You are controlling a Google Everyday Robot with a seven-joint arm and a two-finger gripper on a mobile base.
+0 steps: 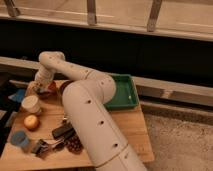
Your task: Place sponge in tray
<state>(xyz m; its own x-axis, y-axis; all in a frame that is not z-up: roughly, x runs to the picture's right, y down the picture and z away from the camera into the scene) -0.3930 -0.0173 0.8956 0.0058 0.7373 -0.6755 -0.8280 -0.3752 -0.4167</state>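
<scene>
One claw [41, 88], closed, sits at the brown bowl [51, 90]

We see a wooden tabletop [125, 127] carrying a green tray [125, 96] at its far right. A white cup [31, 104], an orange round thing [31, 122] and a blue cup [20, 139] stand along its left. Our closed end effector [42, 89] sits low at the far left corner.

High view over arm [90, 115], facing table [126, 134], claw [42, 88] far left
</scene>
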